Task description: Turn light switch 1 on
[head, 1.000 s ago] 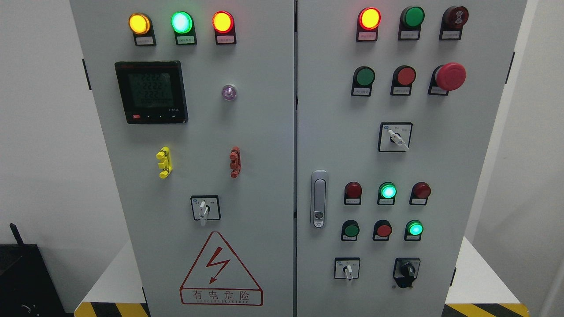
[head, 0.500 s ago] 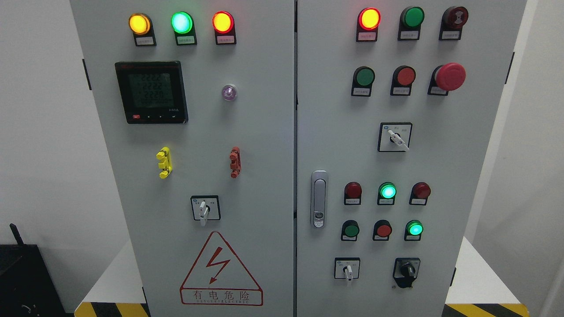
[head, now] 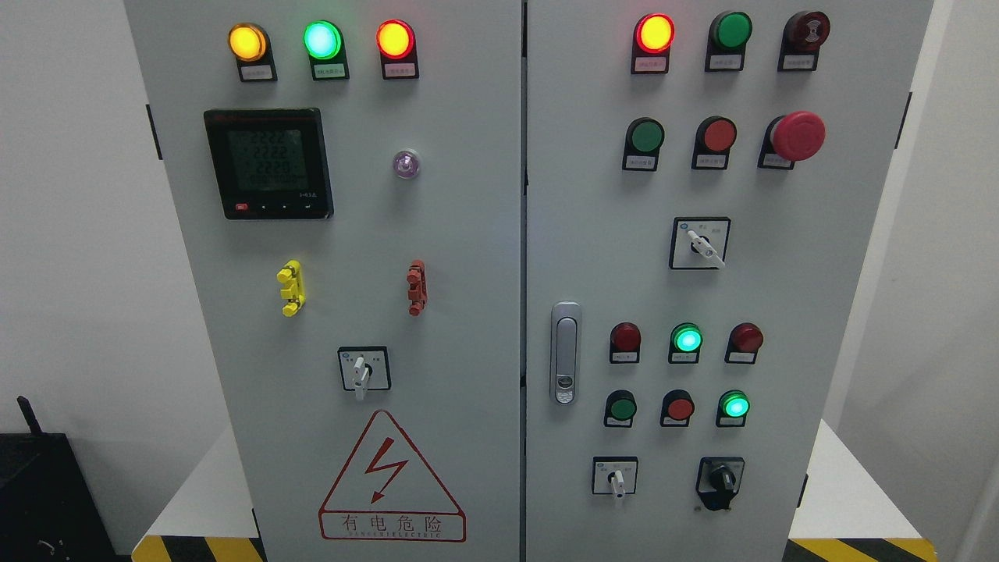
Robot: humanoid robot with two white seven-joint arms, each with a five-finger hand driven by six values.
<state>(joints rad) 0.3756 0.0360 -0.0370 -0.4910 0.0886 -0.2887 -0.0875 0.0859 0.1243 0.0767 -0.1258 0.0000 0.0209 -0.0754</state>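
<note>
Where doors meet: door handle (head: 565, 353), upright.
Selector switch (head: 616, 476): lower right of door handle, lever pointing down.
Fingers: cannot tell; neither hand shows.

Plain white walls (head: 70, 257), striped floor (head: 858, 549)

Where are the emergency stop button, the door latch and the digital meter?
emergency stop button (head: 798, 135), head view, on its red mushroom cap.
door latch (head: 565, 353), head view, mid handle.
digital meter (head: 267, 160), head view, on its screen.
</note>
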